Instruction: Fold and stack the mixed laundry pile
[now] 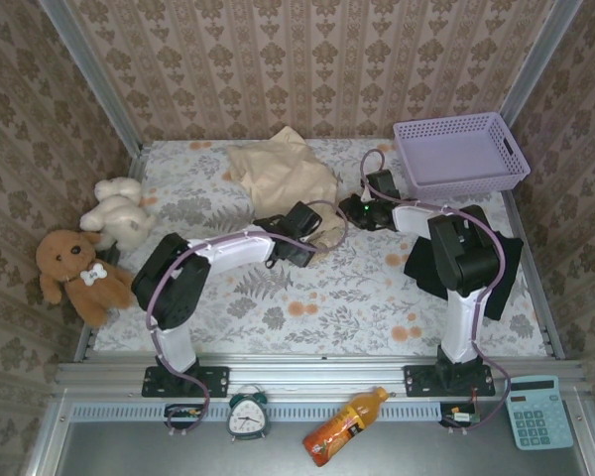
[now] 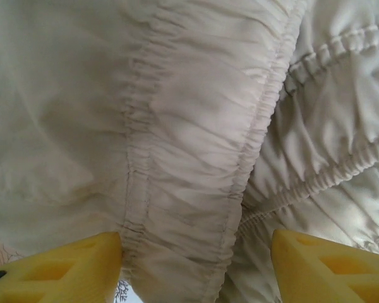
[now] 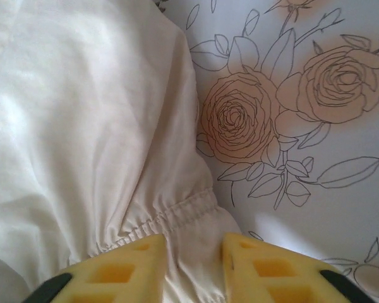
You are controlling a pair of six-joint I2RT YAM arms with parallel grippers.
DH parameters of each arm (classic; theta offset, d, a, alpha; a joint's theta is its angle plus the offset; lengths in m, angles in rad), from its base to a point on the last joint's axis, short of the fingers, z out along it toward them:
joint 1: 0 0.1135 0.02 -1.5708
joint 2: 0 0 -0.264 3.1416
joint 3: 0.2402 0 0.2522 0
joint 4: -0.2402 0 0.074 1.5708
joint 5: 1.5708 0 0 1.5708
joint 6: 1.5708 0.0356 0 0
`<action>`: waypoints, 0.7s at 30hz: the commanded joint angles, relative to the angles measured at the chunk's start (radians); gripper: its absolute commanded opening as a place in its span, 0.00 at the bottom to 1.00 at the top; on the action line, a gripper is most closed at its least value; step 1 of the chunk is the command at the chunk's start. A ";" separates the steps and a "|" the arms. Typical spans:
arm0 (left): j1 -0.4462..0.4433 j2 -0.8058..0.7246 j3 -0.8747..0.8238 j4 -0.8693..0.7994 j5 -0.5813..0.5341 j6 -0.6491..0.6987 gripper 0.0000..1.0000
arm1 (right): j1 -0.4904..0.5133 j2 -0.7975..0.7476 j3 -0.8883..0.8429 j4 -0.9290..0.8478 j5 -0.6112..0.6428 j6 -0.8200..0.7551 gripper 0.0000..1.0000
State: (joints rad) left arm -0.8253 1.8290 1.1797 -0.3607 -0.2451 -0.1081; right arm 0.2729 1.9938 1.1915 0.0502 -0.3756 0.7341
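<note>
At the back centre of the tabletop (image 1: 357,297) the beige garment (image 1: 283,174) lies crumpled. The black T-shirt (image 1: 513,283) sits at the right, under my right arm. My left end effector (image 2: 196,252) hangs wide over an elastic band (image 2: 139,158). My right end effector (image 3: 192,252) is narrow, part open over a gathered cuff (image 3: 170,218). I judge spreading comes first: close the left on a single layer, then draw both corners apart evenly, keeping the cloth low.
</note>
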 commanded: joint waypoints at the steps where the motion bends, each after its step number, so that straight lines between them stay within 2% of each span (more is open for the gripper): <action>1: -0.017 0.029 0.042 -0.036 -0.115 0.077 0.62 | 0.002 0.025 0.002 0.010 -0.017 0.010 0.37; 5: -0.015 0.046 0.052 -0.027 -0.194 0.082 0.47 | 0.004 0.037 0.002 0.008 -0.014 0.020 0.42; 9: -0.010 0.047 0.049 -0.012 -0.214 0.070 0.32 | 0.007 0.052 0.007 0.018 -0.018 0.036 0.42; 13: -0.010 0.040 0.046 -0.013 -0.217 0.035 0.13 | 0.016 0.062 0.007 0.053 -0.061 0.069 0.23; 15: -0.010 0.023 0.034 -0.008 -0.208 0.010 0.13 | 0.020 0.045 -0.006 0.074 -0.067 0.081 0.14; 17: -0.007 0.000 0.014 -0.004 -0.198 -0.020 0.13 | 0.017 0.012 -0.022 0.080 -0.071 0.091 0.00; 21: 0.019 -0.064 -0.026 -0.025 -0.179 -0.116 0.04 | 0.020 -0.099 -0.062 0.065 -0.079 0.103 0.00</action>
State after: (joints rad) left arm -0.8303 1.8359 1.1816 -0.3668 -0.4225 -0.1276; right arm 0.2859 1.9991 1.1545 0.1081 -0.4221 0.8169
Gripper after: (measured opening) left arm 0.063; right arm 0.068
